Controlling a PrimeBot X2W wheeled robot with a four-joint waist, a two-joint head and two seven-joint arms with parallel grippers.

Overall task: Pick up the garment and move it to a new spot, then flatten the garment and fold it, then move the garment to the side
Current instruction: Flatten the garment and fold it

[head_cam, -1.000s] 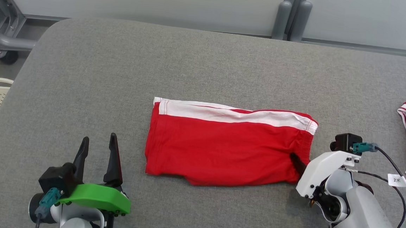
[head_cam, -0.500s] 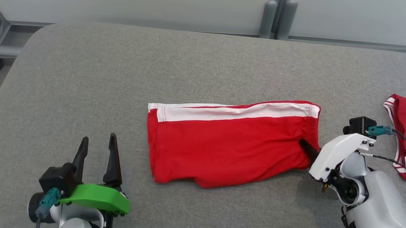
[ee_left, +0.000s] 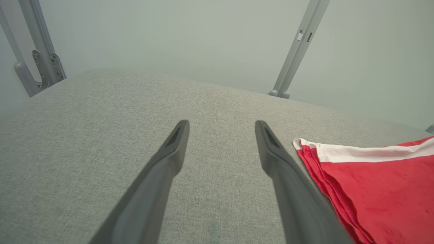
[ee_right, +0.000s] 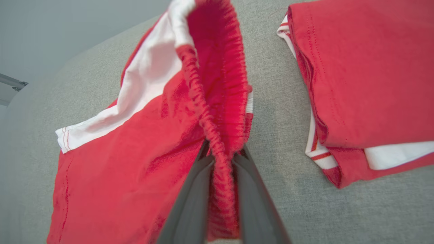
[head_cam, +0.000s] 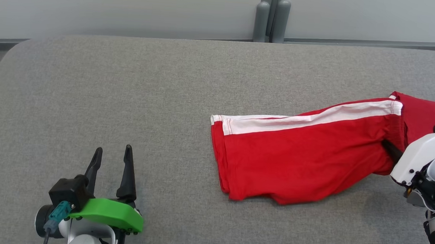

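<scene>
The folded red shorts (head_cam: 298,161) with a white side stripe lie on the grey table, right of centre, their right end lifted. My right gripper (head_cam: 387,147) is shut on the elastic waistband (ee_right: 220,162) at that end; in the right wrist view the waistband is pinched between both fingers (ee_right: 190,206). My left gripper (head_cam: 111,164) rests open at the lower left, well apart from the shorts. The left wrist view has its spread fingers (ee_left: 169,162) over bare cloth, and the shorts' left hem (ee_left: 339,169) just to their right.
A second folded red garment (ee_right: 366,74) with white trim lies on the table close to the right of the held waistband, seen also behind it (head_cam: 425,112). Grey table surface (head_cam: 128,94) stretches to the left. Grey posts (head_cam: 271,16) stand behind the far edge.
The right gripper has dragged the shorts rightward, lifting the waistband end toward the other red garment. The camera has also turned, shifting the whole scene. The left gripper has shifted a little.
</scene>
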